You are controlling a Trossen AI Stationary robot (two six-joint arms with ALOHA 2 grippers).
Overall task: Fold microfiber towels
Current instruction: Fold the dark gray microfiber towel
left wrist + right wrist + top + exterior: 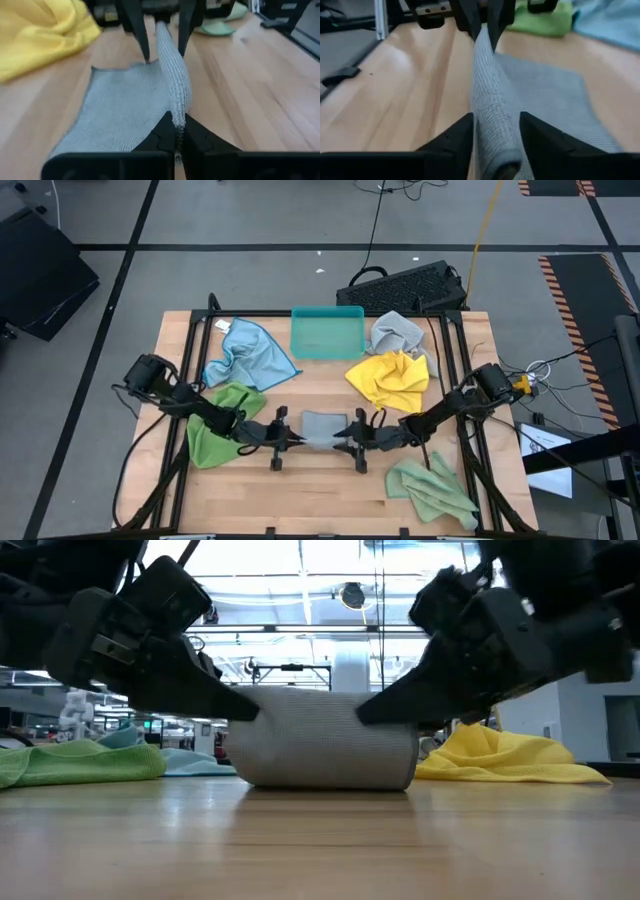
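A grey microfiber towel [322, 427] lies at the table's middle near the front. Its near part stands up as a ridge [320, 740], while the rest lies flat on the wood [115, 110]. My left gripper [295, 438] is shut on the ridge's left end. At the ridge's right end my right gripper [495, 135] stands open, one finger on either side of the ridge. Around them lie a light blue towel [248, 352], a green one [222, 420], a yellow one [390, 378], a second grey one [397, 332] and a pale green one [432, 488]. My left gripper pinches the left end of the towel's raised ridge [176, 122] between its two fingers. It comes from the table's left, slanting a little downward, with the fingers along the ridge. The ridge runs on to the right gripper, and the towel's far part rests on the table. My right gripper has the ridge's right end [492, 125] between its open fingers; I cannot tell whether they touch it.
A teal tray [327, 332] stands at the far middle of the table. Black frame rails [452, 360] run along the table's sides. Bare wood [320, 490] lies in front of the grey towel toward the near edge.
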